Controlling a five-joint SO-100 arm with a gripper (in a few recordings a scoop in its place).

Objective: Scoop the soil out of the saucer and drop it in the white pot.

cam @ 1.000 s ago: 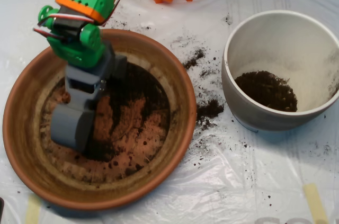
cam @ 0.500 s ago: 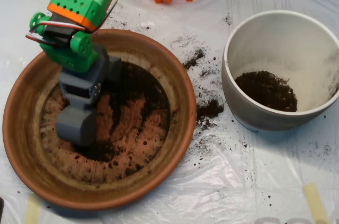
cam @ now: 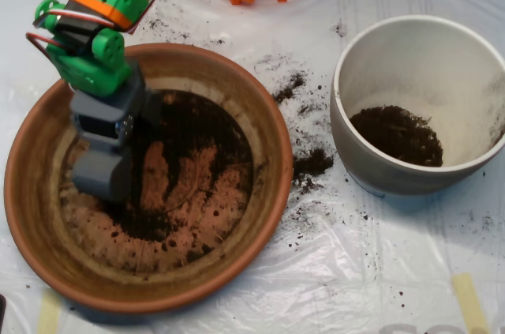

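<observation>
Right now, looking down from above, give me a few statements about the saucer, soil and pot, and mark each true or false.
1. The scoop is over the saucer. True.
2. The white pot is empty. False: it holds a patch of soil.
3. Soil lies spilled on the plastic sheet between saucer and pot. True.
4. The pot stands left of the saucer. False: it stands to the right.

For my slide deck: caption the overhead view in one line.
Grey claw over the left side of the terracotta saucer, soil smeared inside; more soil in the white pot at right.
</observation>
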